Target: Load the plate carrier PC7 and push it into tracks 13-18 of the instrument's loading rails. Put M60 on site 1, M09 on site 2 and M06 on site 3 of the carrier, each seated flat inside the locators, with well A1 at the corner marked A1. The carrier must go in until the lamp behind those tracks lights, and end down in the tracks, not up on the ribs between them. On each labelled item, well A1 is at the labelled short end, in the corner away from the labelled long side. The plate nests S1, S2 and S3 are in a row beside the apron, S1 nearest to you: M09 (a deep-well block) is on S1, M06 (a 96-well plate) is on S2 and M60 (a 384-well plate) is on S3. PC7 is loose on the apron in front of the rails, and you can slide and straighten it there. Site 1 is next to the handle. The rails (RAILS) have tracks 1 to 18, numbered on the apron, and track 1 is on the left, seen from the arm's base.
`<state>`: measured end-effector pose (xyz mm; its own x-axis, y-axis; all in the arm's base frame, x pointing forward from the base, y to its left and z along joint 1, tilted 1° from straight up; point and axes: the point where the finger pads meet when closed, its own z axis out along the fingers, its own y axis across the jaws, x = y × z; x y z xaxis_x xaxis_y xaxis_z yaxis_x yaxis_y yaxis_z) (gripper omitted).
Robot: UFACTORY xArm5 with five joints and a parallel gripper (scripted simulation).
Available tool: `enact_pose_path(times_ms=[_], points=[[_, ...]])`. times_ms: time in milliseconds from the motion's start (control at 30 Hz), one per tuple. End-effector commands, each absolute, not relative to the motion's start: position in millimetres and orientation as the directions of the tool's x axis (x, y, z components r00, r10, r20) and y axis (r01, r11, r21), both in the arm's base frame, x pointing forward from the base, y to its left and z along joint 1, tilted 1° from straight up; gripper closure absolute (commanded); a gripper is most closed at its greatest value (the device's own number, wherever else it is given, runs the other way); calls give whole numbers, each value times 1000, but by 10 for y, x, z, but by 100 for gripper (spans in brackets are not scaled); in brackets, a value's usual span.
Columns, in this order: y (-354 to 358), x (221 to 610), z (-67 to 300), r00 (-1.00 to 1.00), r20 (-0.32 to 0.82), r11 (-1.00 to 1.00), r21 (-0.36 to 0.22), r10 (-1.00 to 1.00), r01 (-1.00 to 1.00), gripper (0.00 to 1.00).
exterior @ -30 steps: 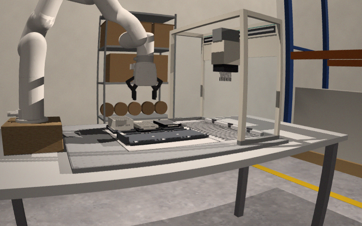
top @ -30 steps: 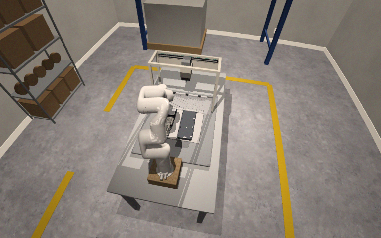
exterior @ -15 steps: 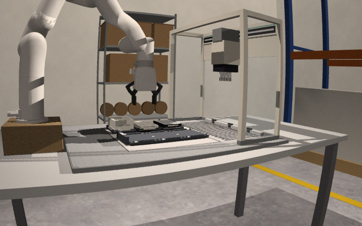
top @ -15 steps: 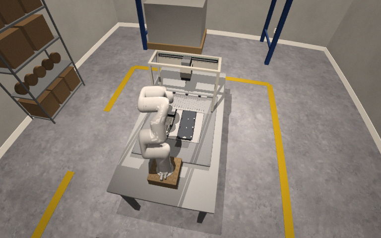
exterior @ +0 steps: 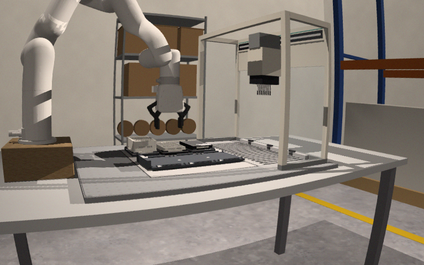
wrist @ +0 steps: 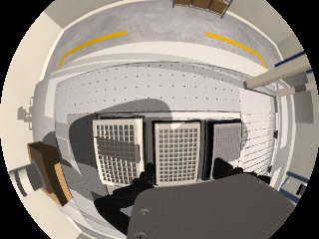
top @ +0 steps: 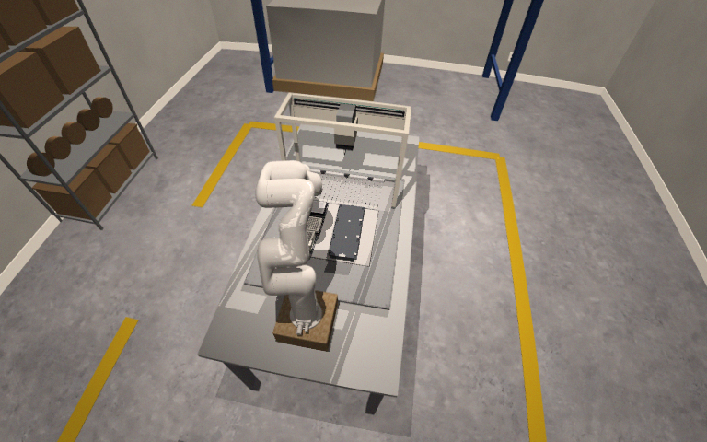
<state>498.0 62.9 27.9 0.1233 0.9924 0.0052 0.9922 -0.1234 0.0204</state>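
Showing the whole job still ahead, the scene has a long pale table (top: 365, 365) (exterior: 187, 209) (wrist: 150, 52) with the instrument frame (top: 312, 121) (exterior: 285, 93) (wrist: 279, 72) at its far end and a white robot arm (top: 295, 229) (exterior: 37, 68) (wrist: 25, 179) at the near end, reaching far over the left side. Beneath the frame are the loading rails (top: 354, 191) (exterior: 259, 153) (wrist: 256, 144), with no carrier in them. Nearer, the dark carrier PC7 (top: 346, 231) (exterior: 190, 159) lies flat on the white apron (top: 368, 245) (exterior: 156, 173), its handle towards the near end and all three sites empty. To its left, the labware stands in a row of nests: deep-well block M09 (exterior: 141, 145) (wrist: 117, 134) nearest, M06 (top: 313, 225) (exterior: 170, 146) (wrist: 177, 149) in the middle, and M60 (top: 318, 207) (exterior: 195, 143) (wrist: 226, 149) farthest. Smallest is the gripper (exterior: 168, 127) (wrist: 184, 171), pointing down above the nests, its fingers spread wide with nothing between them. Left to do, then, are all three placements, with A1 corners matched and plates seated flat, and probably some straightening of the carrier before the push into tracks 13-18. The track numbers, A1 marks and any lit lamp are too small to make out.
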Motion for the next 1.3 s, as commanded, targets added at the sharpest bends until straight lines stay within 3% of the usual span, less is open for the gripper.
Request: enact_pose_path(times_ms=[0, 900, 1267], points=[[632, 4998, 211, 123, 10, -123, 24, 992, 992, 0], [635, 5007, -173, 123, 10, -123, 23, 992, 992, 0], [635, 5007, -174, 123, 10, -123, 23, 992, 992, 0]])
